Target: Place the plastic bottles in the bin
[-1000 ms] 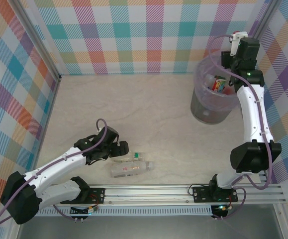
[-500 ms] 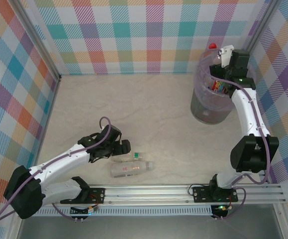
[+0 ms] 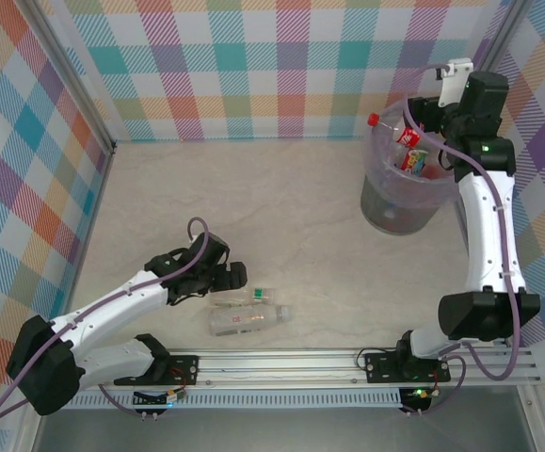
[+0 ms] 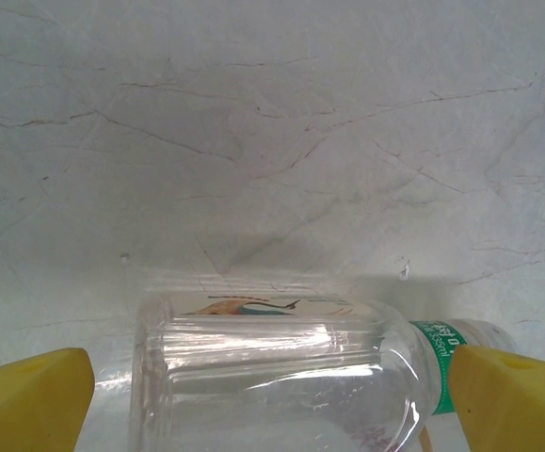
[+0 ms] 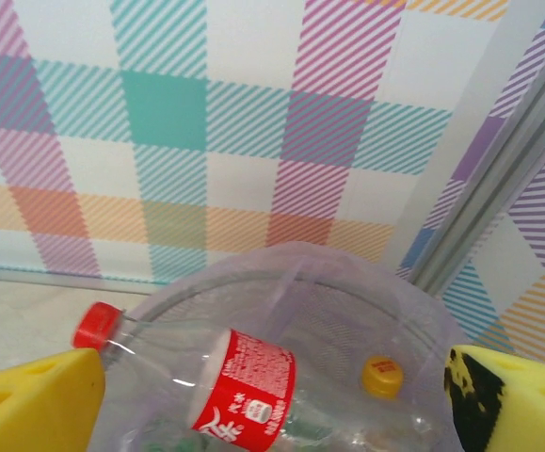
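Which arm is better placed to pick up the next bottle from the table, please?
Left: the left hand, open, straddles a clear bottle on the table; the right hand is over the bin.

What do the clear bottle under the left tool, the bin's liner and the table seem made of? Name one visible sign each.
Bottle: clear, glossy thin plastic; the table shows through and highlights run along its ribs. Bin liner: translucent lilac plastic film, softly creased. Table: pale, matt, marble-veined surface, possibly laminate or stone.
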You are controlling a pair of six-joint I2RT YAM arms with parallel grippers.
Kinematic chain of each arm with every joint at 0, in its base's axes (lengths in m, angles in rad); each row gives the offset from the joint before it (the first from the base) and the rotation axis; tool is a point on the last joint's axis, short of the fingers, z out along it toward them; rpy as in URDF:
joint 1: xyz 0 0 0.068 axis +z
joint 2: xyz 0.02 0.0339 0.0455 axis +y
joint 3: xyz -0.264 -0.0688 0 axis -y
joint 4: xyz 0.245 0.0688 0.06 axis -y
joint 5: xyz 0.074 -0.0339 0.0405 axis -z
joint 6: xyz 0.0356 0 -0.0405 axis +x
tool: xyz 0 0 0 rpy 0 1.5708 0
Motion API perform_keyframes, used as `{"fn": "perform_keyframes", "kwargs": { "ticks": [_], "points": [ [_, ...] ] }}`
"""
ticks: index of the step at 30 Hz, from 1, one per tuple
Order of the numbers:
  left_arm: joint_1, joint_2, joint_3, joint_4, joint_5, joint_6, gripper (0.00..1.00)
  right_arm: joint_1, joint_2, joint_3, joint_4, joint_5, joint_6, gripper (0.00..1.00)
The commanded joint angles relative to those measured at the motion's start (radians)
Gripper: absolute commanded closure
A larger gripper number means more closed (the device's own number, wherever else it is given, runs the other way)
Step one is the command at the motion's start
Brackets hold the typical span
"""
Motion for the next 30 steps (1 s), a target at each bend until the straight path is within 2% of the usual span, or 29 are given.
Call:
{"fn": "perform_keyframes", "kwargs": {
  "ticks": [1, 7, 13, 17, 22, 25, 28, 30],
  "points": [
    [0.01, -0.038, 0.008, -0.043, -0.017, 0.009, 0.04, -0.008, 0.002, 0.018, -0.047, -0.062, 0.104, 0.1],
    [0.01, -0.048, -0.013, -0.029, -0.011, -0.009, 0.06, 0.002, 0.121, 0.11, -0.073, -0.174, 0.226, 0.26],
    [0.01, -0.061, -0.024, -0.032, -0.016, -0.02, 0.06, 0.008, 0.251, 0.172, -0.088, -0.075, 0.267, 0.4],
    [0.01, -0.093, -0.043, -0.046, -0.025, -0.025, 0.07, -0.02, 0.261, 0.08, -0.049, -0.059, 0.295, 0.46],
    [0.01, -0.103, -0.055, -0.042, -0.015, -0.022, 0.07, -0.043, 0.214, -0.088, 0.005, -0.084, 0.308, 0.47],
    [0.01, -0.104, -0.055, -0.036, -0.009, -0.016, 0.08, -0.063, 0.166, -0.169, 0.044, -0.161, 0.333, 0.46],
    [0.01, -0.102, -0.054, -0.032, -0.005, -0.014, 0.08, -0.084, 0.145, -0.158, 0.041, -0.215, 0.367, 0.46],
    [0.01, -0.098, -0.054, -0.028, 0.001, -0.016, 0.08, -0.086, 0.137, -0.099, 0.003, -0.228, 0.363, 0.41]
  ]
}}
